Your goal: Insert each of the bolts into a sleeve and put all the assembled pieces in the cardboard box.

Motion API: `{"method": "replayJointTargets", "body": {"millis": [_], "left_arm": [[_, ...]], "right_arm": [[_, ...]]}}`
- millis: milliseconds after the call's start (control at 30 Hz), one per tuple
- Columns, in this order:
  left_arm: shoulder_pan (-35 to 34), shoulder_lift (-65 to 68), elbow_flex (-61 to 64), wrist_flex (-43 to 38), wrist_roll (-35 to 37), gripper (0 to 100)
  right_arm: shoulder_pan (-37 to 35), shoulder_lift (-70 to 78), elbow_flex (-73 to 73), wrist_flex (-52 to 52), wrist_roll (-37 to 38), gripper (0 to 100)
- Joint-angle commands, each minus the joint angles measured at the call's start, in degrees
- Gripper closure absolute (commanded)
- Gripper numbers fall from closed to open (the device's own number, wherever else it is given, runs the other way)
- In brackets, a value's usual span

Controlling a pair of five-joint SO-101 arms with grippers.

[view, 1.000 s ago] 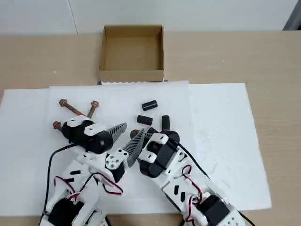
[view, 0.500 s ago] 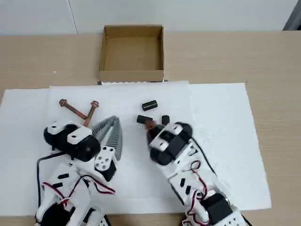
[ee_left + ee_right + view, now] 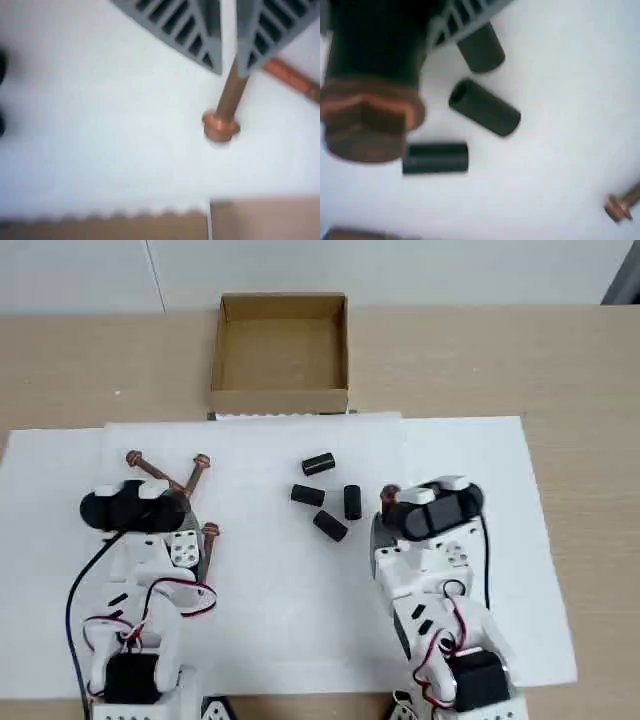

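1. High view: my left jaws are empty; two loose bolts (image 3: 160,472) lie crossed beyond them. My right jaws grip a sleeved bolt (image 3: 390,498); four loose sleeves (image 3: 330,525) lie between both jaws, the cardboard box (image 3: 280,400) well beyond.
2. Left wrist view: my jaws are empty above a bolt's shank, head just past the tips; another bolt (image 3: 292,77) lies near.
3. Right wrist view: my jaws are closed on the sleeve (image 3: 370,45), bolt head (image 3: 370,120) poking out; three loose sleeves (image 3: 485,107) lie just beyond.
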Motion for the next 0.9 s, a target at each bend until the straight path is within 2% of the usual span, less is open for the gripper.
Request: {"method": "replayJointTargets", "body": {"millis": [0,267,567,867], "left_arm": [[-0.5,-0.4,2.2,0.4,-0.5,99],[-0.5,-0.4,4.3,0.4,-0.5,99],[-0.3,-0.4,6.9,0.2,-0.5,99],[-0.2,-0.4,7.0,0.1,-0.5,99]], "right_arm": [[0.7,9.0,-10.6,-0.6,-1.0,99.5],[0.7,44.7,-38.9,-3.5,-3.8,99.5],[0.7,74.2,-64.0,-10.6,-3.3,99.5],[0.6,98.9,-84.6,-19.9,3.9,99.5]]}}
